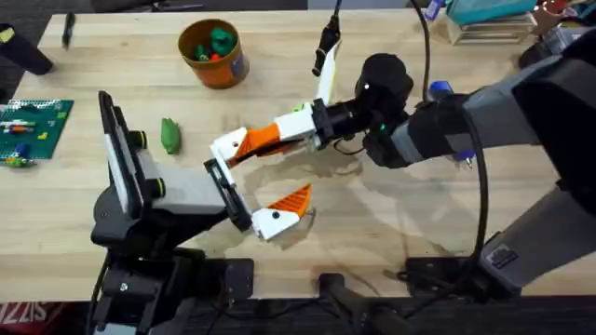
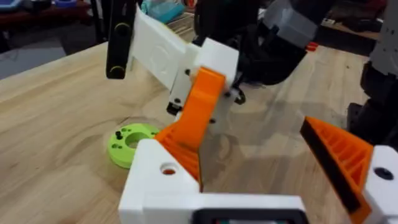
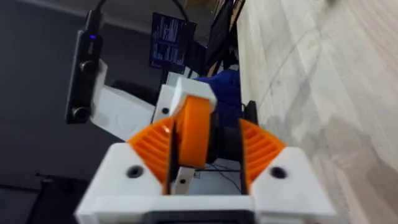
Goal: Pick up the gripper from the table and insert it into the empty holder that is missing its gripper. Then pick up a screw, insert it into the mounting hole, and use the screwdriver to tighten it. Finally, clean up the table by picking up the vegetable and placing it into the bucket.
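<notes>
Orange gripper [image 3: 189, 134] sits pinched tight between the right claw's [image 1: 233, 149] two pads, so it can be pushed into a white holder. The left claw [image 1: 244, 191] waits just below it, spread wide and holding nothing. Farther left lies the green vegetable [image 1: 170, 135]; beyond it stands the bucket [image 1: 212, 54], whose blue label looks too blurry to read.

A robotics lab or workshop: two robot arms are mounted at a butcher-block wooden table [image 1: 391, 223], with cables trailing along its lower edge, a green toy-brick baseplate [image 1: 28, 130] at the left edge, and storage bins [image 1: 489, 19] at upper right.
</notes>
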